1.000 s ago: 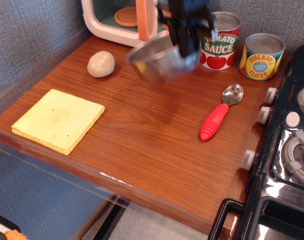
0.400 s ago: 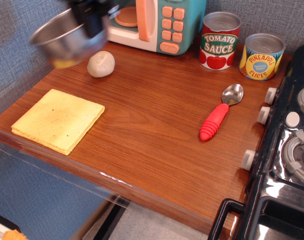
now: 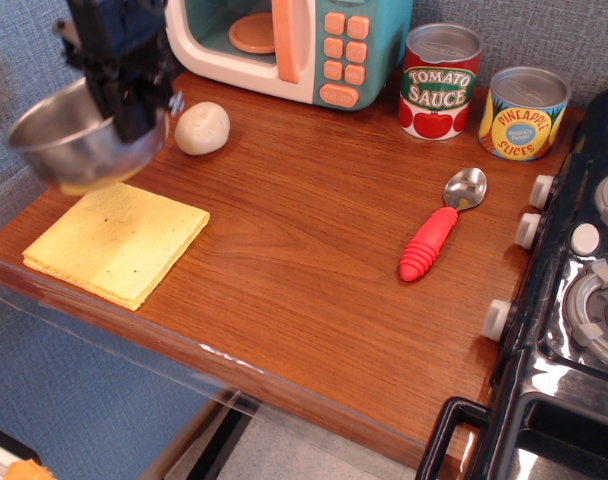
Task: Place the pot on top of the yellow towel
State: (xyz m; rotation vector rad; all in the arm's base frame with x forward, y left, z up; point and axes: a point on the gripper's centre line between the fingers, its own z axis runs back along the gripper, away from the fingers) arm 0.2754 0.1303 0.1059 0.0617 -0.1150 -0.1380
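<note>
The shiny steel pot [image 3: 76,146] hangs in the air, tilted, above the far edge of the yellow towel [image 3: 117,241], which lies flat at the table's front left. My gripper [image 3: 134,110] is shut on the pot's right rim and holds it clear of the cloth. The pot's underside reflects the towel's yellow. The pot is blurred by motion.
A beige round lump [image 3: 202,128] sits just right of the pot. A toy microwave [image 3: 289,45] stands at the back, with a tomato sauce can [image 3: 440,82] and a pineapple can [image 3: 524,113] to its right. A red-handled spoon [image 3: 439,232] lies near the stove [image 3: 579,300].
The gripper carried the pot from the table's back centre leftward, then forward, so that it now hangs just over the towel's far edge.
</note>
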